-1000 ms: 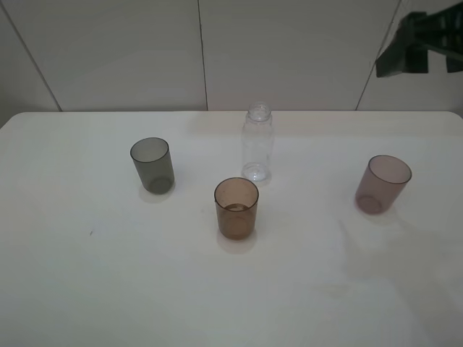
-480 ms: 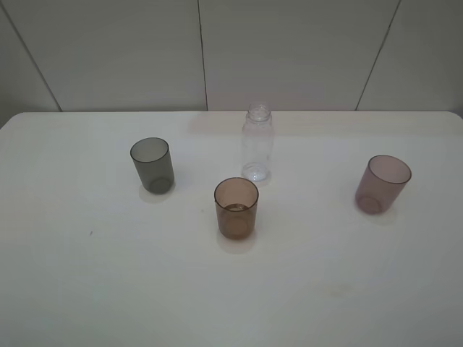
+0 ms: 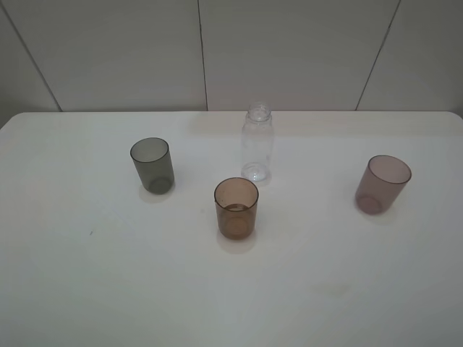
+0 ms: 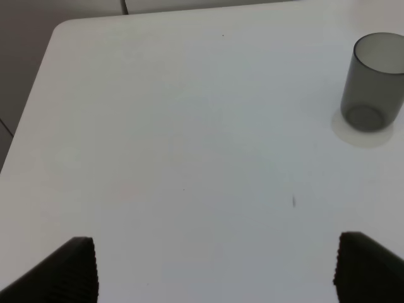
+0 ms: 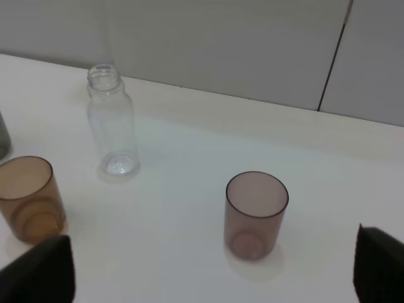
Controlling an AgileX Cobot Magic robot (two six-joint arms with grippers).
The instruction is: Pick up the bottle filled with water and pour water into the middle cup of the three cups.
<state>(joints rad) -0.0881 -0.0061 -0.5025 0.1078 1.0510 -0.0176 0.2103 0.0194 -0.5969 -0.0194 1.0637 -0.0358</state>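
The clear bottle (image 3: 257, 143) stands upright, uncapped, on the white bench (image 3: 108, 275), just beyond the amber middle cup (image 3: 236, 208). The grey cup (image 3: 152, 165) stands left and the mauve cup (image 3: 382, 184) far right. Both the left gripper (image 4: 214, 268) and right gripper (image 5: 211, 278) hang with fingers spread wide, gripping nothing.

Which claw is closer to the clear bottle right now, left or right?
Right, as far as the wrist views show. The right claw looks toward the bottle with the mauve cup to the bottle's right. The left claw sees only the grey cup.
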